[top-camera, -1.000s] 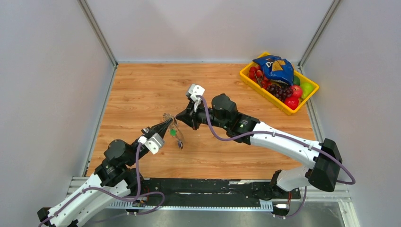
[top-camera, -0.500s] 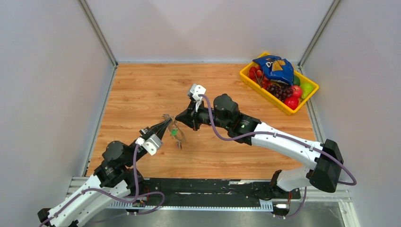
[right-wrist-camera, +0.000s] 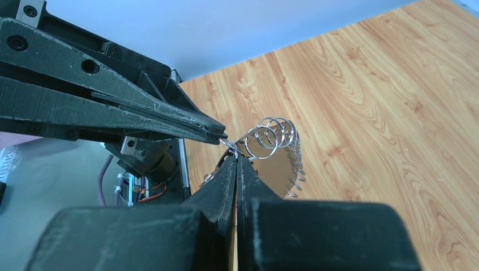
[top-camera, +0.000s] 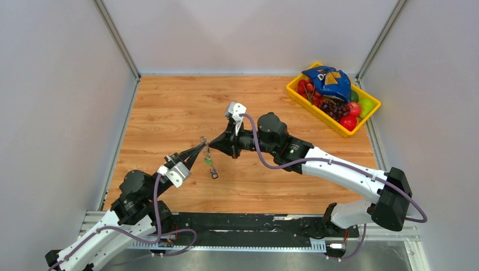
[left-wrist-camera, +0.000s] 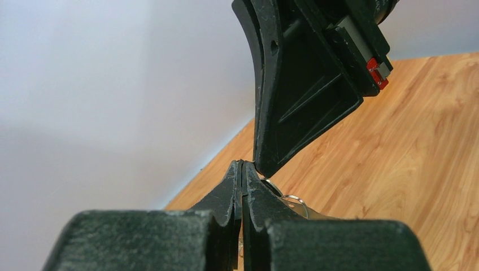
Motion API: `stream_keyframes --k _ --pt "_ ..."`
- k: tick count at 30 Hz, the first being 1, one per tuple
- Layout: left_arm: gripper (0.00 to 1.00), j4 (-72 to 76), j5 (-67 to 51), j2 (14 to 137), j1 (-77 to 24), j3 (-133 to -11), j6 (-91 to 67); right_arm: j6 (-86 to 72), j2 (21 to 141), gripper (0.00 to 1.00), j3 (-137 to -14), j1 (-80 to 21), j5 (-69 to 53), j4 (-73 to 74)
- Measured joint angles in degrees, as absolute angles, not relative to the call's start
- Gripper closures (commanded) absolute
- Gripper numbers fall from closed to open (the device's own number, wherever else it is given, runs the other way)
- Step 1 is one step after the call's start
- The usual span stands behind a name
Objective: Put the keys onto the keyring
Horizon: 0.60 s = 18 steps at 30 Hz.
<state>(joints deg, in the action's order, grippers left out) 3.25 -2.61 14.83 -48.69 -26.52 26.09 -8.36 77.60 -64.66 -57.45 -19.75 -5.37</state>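
Tabletop [top-camera: 169, 107]: light wood-grain board.
Yellow bin [top-camera: 299, 97]: far right corner, holding fruit [top-camera: 339, 107] and a blue snack bag [top-camera: 327, 81].

Far right of the right hand [top-camera: 210, 142], a yellow plastic tray [top-camera: 316, 113] rests on the wooden desk [top-camera: 169, 107]. It holds fruit [top-camera: 348, 121] and a blue snack bag [top-camera: 329, 82].

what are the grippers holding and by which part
The keyring, pinched at its rim by left gripper and right gripper, tips almost touching.
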Motion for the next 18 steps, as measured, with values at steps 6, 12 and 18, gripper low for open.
stream_keyframes --k 6,12,18 --pt "1.0 3.42 -4.43 14.44 -48.69 -26.52 24.51 -8.84 76.44 0.98 -63.57 -57.41 -20.71 -5.45" --pt "1.0 4.1 -5.63 13.98 -48.69 -26.52 23.09 -9.32 75.72 0.73 -62.89 -57.28 -21.58 -5.5" --pt "1.0 4.19 -6.98 13.37 -48.69 -26.63 21.23 -7.2 72.07 0.58 -59.96 -57.28 -21.8 -5.17"
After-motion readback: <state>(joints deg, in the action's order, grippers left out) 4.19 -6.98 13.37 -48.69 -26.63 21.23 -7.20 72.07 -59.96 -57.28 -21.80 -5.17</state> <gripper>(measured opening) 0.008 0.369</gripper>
